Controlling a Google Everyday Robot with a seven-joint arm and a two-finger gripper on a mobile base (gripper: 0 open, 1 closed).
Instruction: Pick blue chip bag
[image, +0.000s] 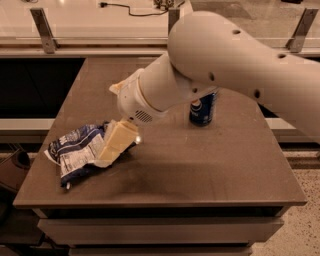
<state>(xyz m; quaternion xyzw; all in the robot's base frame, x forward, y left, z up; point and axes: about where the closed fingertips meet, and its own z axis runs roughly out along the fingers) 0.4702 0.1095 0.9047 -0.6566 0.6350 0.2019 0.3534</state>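
Observation:
The blue chip bag (75, 150) lies crumpled on the front left part of the brown table (200, 165), dark blue and white with its white label panel facing up. My gripper (113, 152), cream-coloured, reaches down from the big white arm (225, 65) and overlaps the bag's right end, at or just above the foil. The bag rests on the table. Part of the bag's right side is hidden behind the gripper.
A blue Pepsi can (202, 110) stands upright on the table's right middle, partly behind the arm. The table's left edge and front edge run close to the bag. A counter with metal posts (42, 30) runs along the back.

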